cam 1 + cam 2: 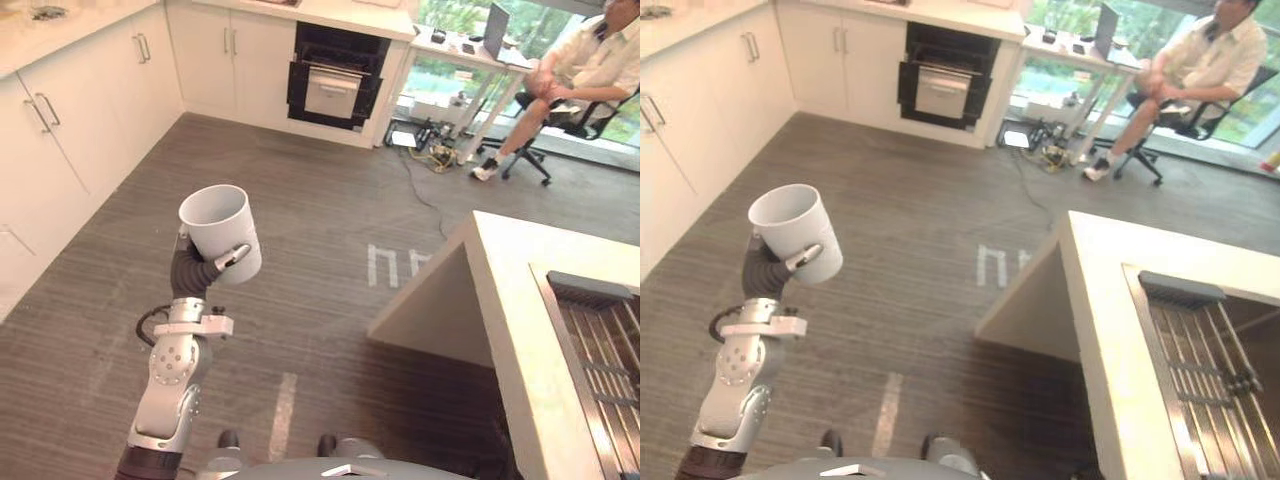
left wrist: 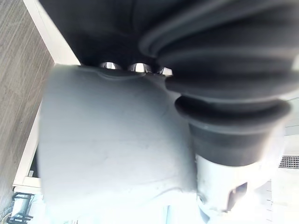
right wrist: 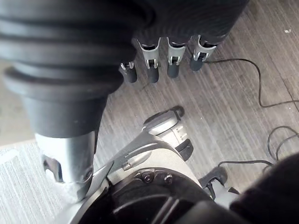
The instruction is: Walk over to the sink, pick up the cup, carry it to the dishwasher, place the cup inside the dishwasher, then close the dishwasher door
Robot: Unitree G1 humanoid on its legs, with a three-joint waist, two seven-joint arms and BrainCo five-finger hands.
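While left robot hand [image 1: 207, 268] grips 1 cup [image 1: 217, 225], 1 dishwasher [image 1: 335, 75], 1 person [image 1: 585, 65].

cup [image 1: 218, 225] in left hand [image 1: 232, 258], left | counter [image 1: 505, 300] right | dishwasher [image 1: 335, 80] far ahead | person [image 1: 585, 65] far right

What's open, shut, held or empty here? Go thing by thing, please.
left hand: curled round the cup
cup: upright, mouth up, held clear of the floor
right hand: open, holding nothing
dishwasher: door open
cabinet doors: shut
laptop: open
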